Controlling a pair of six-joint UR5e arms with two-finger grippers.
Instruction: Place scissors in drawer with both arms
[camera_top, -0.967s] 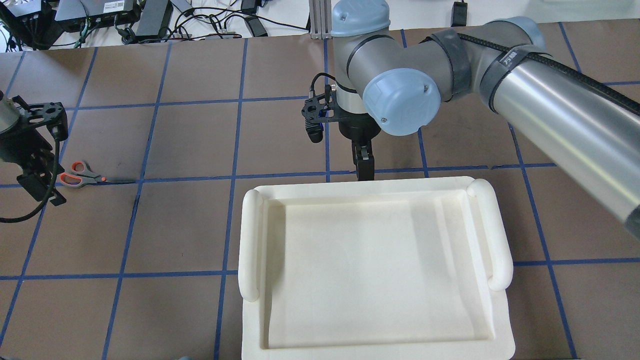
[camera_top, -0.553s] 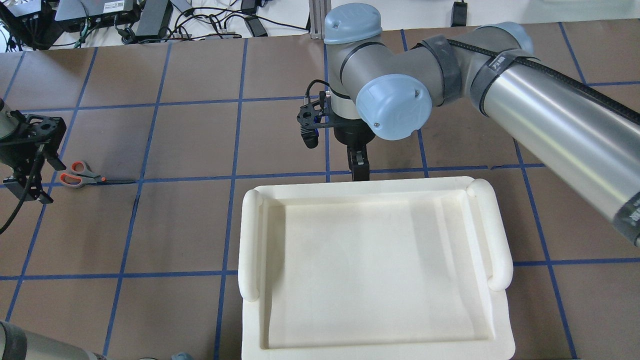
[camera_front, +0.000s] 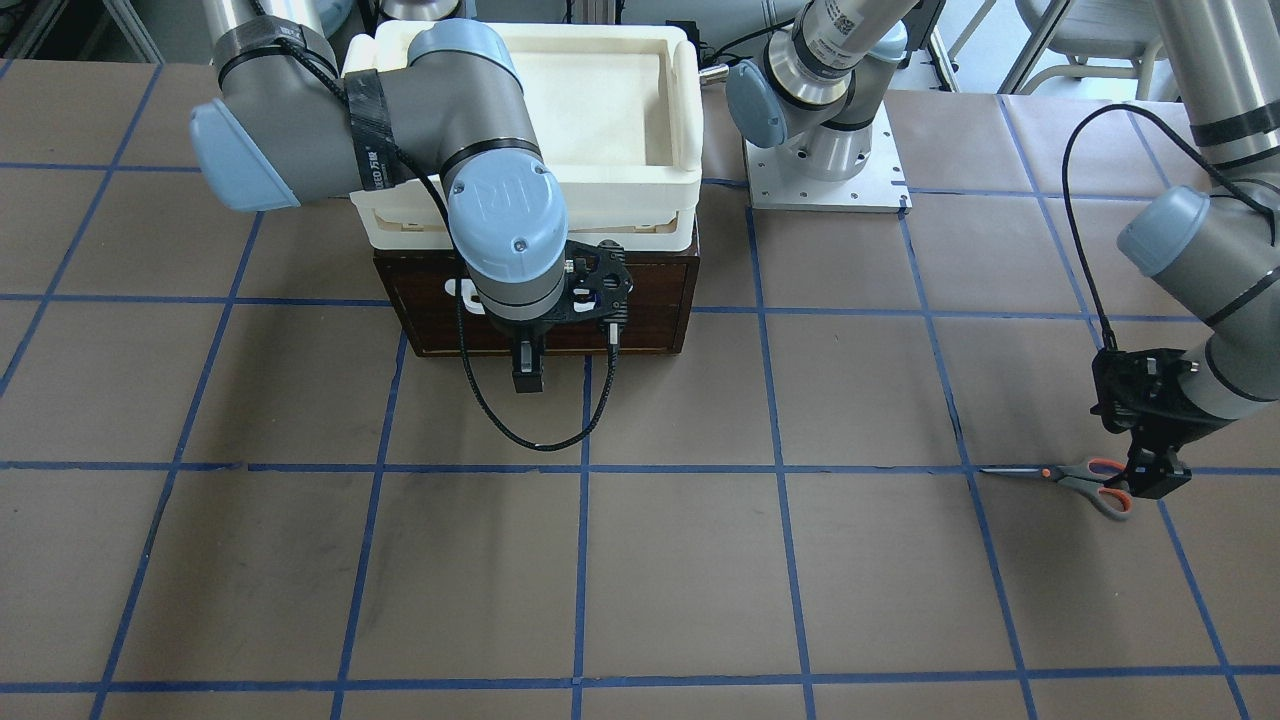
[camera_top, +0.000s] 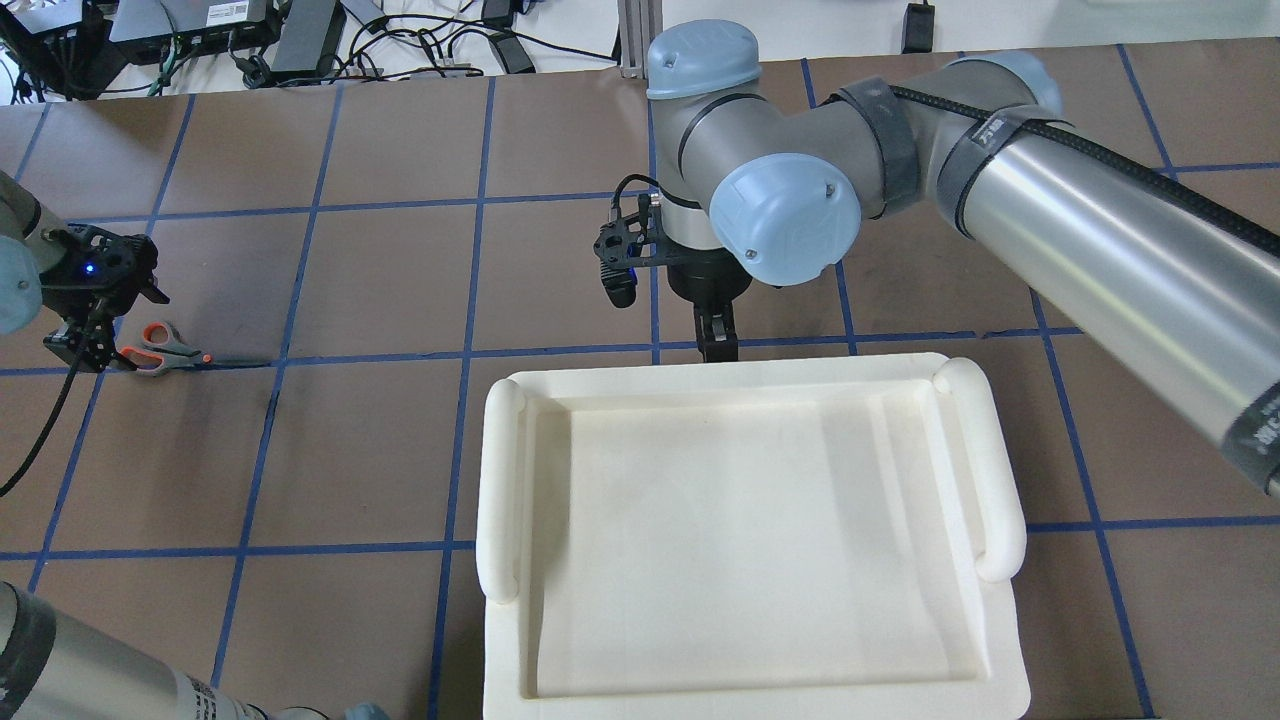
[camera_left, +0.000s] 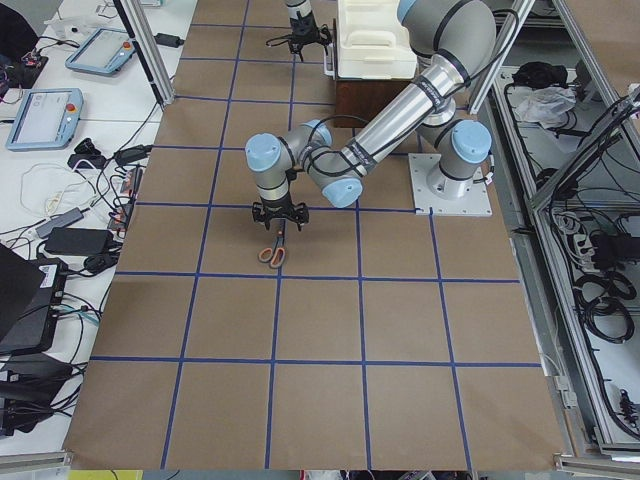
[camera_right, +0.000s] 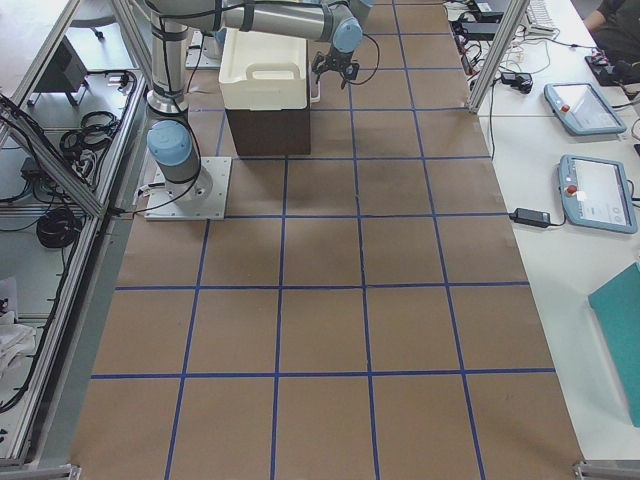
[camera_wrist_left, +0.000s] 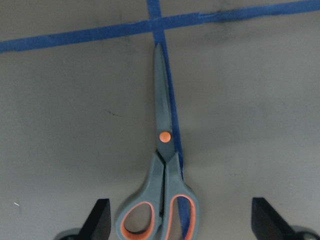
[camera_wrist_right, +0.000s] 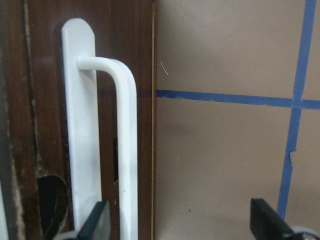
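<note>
left wrist-mounted: shows scissors (camera_wrist_left: 164, 165), likely light, stiff, slick-bladed; best pinched across grey handles. finds left gripper (camera_wrist_left: 182, 226) spread astride them, right gripper (camera_wrist_right: 182, 226) spread beside drawer handle (camera_wrist_right: 125, 150).

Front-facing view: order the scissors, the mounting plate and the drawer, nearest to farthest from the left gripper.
1. scissors, right beside the left gripper.
2. mounting plate, toward the view's top.
3. drawer, farthest, on the view's left.

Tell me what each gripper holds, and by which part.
Nothing: the left gripper is open astride the scissors' handles, the right gripper open at the drawer handle.
</note>
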